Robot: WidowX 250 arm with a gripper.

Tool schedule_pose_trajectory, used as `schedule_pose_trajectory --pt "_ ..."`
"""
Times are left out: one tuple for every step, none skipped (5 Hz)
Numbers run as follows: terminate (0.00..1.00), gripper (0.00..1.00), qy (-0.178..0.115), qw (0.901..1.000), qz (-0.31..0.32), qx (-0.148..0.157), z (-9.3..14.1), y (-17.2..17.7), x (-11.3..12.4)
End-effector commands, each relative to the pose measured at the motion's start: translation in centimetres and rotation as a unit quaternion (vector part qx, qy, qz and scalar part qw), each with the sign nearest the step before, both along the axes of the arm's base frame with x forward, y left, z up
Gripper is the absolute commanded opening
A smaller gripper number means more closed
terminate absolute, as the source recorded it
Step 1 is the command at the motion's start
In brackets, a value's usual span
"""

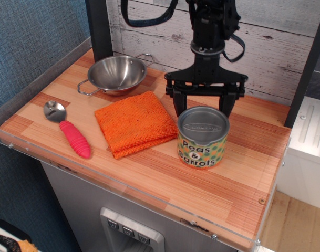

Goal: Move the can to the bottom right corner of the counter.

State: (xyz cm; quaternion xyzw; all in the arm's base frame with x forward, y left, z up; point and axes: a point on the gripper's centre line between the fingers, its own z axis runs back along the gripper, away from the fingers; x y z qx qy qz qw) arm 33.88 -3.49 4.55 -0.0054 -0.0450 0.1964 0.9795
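The can (202,139), a short tin with a grey lid and a "Peas & Carrots" label of green and orange dots, stands upright on the wooden counter (149,173), right of centre. My black gripper (203,111) comes down from above at the can's far side. Its two fingers (177,104) stand wide apart, one against each side of the can's upper rim, and their tips are hidden behind the can. The jaws seem closed on the can.
An orange folded cloth (134,123) lies just left of the can. A steel bowl (116,73) sits at the back left. A spoon with a pink handle (69,131) lies at the left. A clear acrylic rim (123,184) runs along the counter's edges.
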Motion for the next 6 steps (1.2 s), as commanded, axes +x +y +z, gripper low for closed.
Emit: schedule_pose_trajectory --pt "0.00 1.00 -0.044 0.9990 0.008 0.009 2.3 -0.9 -1.7" --pt "0.00 1.00 -0.041 0.9991 0.011 0.001 2.1 -1.5 -3.1" --pt "0.00 1.00 -0.045 0.9989 0.014 -0.001 2.2 -2.1 -4.3" --pt "0.00 1.00 -0.043 0.9990 0.014 -0.004 2.1 -2.5 -5.1" --pt "0.00 1.00 -0.048 0.9988 0.008 0.001 2.2 -3.0 -5.6" --pt "0.00 1.00 -0.055 0.9983 0.018 0.002 3.0 -2.4 -4.7"
